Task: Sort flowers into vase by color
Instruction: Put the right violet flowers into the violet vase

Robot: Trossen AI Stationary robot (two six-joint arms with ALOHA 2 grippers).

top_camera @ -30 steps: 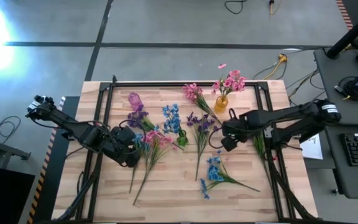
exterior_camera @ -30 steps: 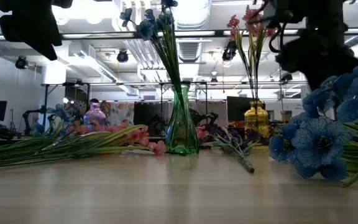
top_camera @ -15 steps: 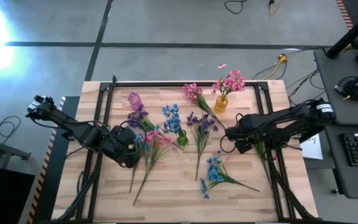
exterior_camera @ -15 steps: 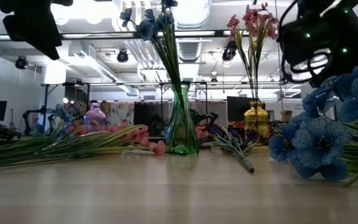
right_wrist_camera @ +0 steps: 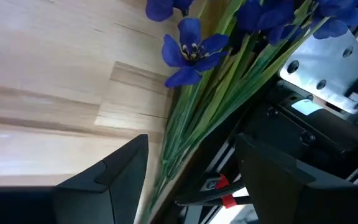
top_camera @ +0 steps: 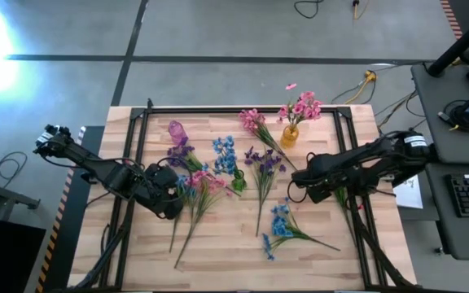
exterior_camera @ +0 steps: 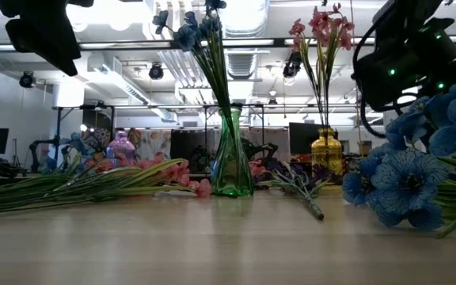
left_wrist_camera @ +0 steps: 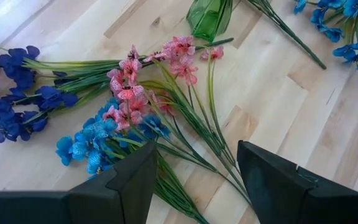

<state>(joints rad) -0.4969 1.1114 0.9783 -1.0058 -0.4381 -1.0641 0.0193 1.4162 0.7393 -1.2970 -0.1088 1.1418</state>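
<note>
Right gripper [top_camera: 300, 189], the working pincer, hangs above the table with its fingers [right_wrist_camera: 114, 180] spread and a sprig's stems between them; in its wrist view the blue flowers lie just ahead of the fingertips, the green stems running along the table's edge beside a dark metal frame [right_wrist_camera: 303, 134]. From above, a blue sprig [top_camera: 282, 225] lies near the pincer on the table's near side, a purple one [top_camera: 263, 163] just beyond it toward the table's middle, and the amber vase [top_camera: 290, 134] with pink blossoms farther off. Farther from the pincer stand the green vase [top_camera: 238, 183] holding blue flowers and a purple vase [top_camera: 177, 130].

Left gripper [top_camera: 177, 195] waits on the far side of the green vase, its fingers [left_wrist_camera: 132, 180] also apart but empty, over a heap of pink flowers [left_wrist_camera: 138, 84] and blue ones [left_wrist_camera: 86, 140].

Trouble could come from the stems lying bundled: a close on the blue sprig may pinch only part of the cluster, or catch the frame beside it. Carrying long stems past the tall narrow vases risks tipping one, and tangled sprigs may drag a wrong colour along.

No brand or readable writing shows anywhere.
</note>
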